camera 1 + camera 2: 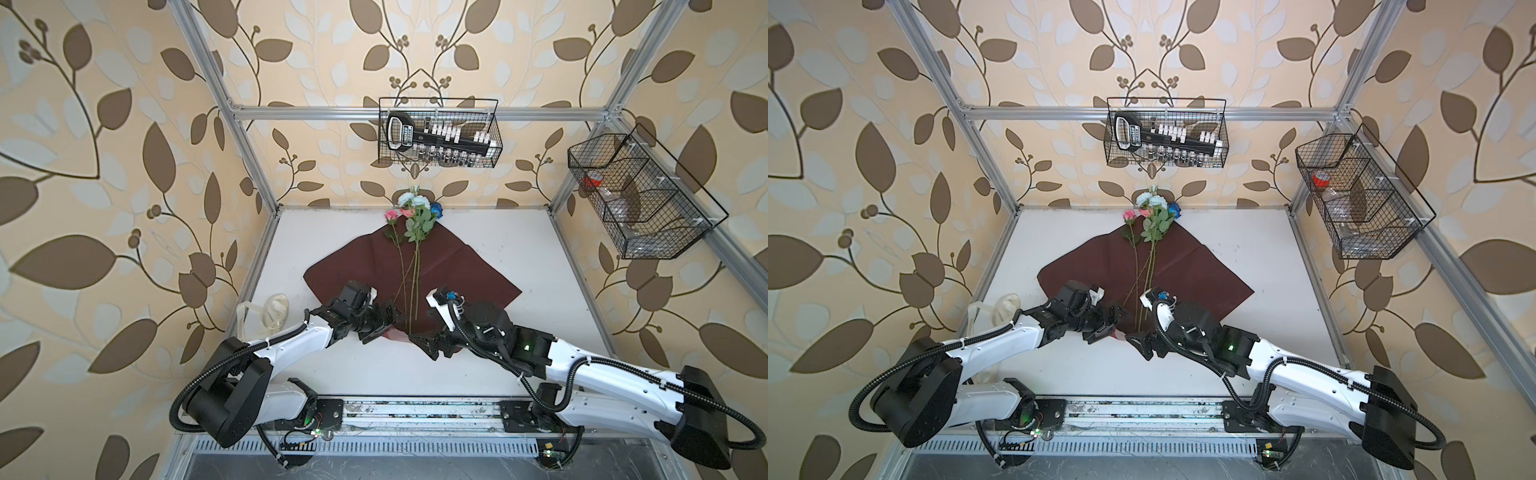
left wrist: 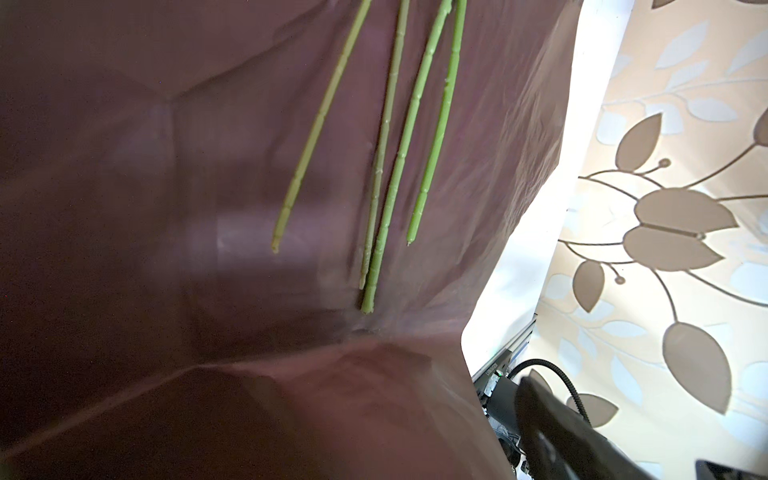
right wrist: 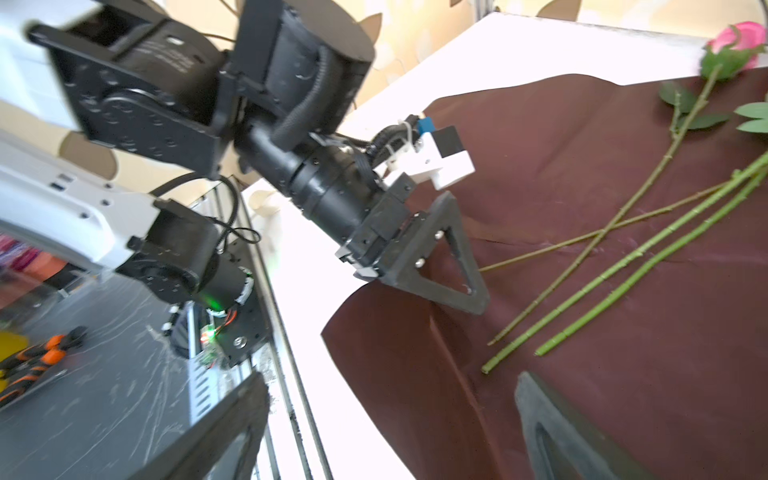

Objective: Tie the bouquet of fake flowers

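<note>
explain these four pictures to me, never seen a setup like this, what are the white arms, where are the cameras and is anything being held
It's a two-armed robot working at a white table. The two wide pictures come from a paired camera overhead, so they look nearly alike. The other two come from a small camera on each arm's wrist.

On the table lies a dark red wrapping sheet. On it is the bouquet of fake flowers, its green stems loose and untied. What looks like cream ribbon sits near the table's left edge in both top views.

The left end effector and the right end effector are both open at the sheet's near corner. As far as the pictures show, nothing is gripped.
</note>
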